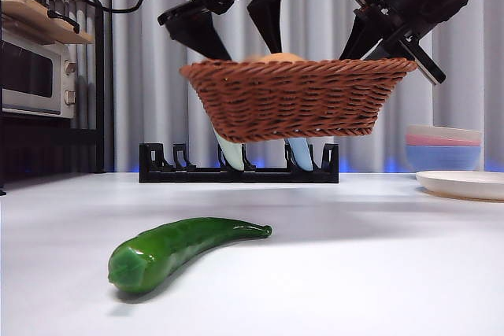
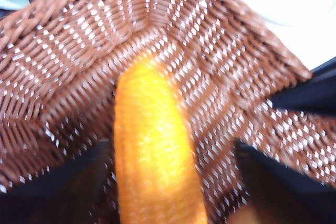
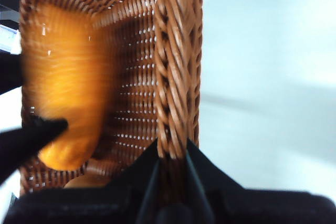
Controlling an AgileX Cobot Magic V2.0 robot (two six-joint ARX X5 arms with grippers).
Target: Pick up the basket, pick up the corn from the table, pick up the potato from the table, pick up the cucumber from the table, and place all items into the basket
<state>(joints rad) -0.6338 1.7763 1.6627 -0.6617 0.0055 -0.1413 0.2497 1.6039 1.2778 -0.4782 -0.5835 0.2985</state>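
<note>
While the arms are working above, a microwave oven (image 1: 35,72) is sitting at the far left of the front view under a wooden shelf (image 1: 39,17). On the white table (image 1: 378,273), the cucumber (image 1: 177,249) is lying alone in the foreground, left of centre, its thick end nearest the camera and its thin tip pointing right, well apart from everything else.

Above and behind it, the basket (image 1: 295,100) is hanging clear of the table, tilted slightly, with a black rack (image 1: 236,167) standing on the table behind and below it. The left gripper (image 1: 232,33) is reaching down over the basket's left half; its wrist view is showing its jaws spread wide on either side of the corn (image 2: 155,150), neither jaw visibly pressing it, with the corn lying down the basket's woven inside. A tan rounded top, probably the potato (image 1: 276,57), is just peeking over the rim in the front view.

Further right, the right gripper (image 3: 172,156) is pinching the basket's braided rim, one jaw inside the wall and one outside, carrying the basket by that edge. At the far right, stacked bowls (image 1: 443,145) and a white plate (image 1: 465,184) are resting on the table.
</note>
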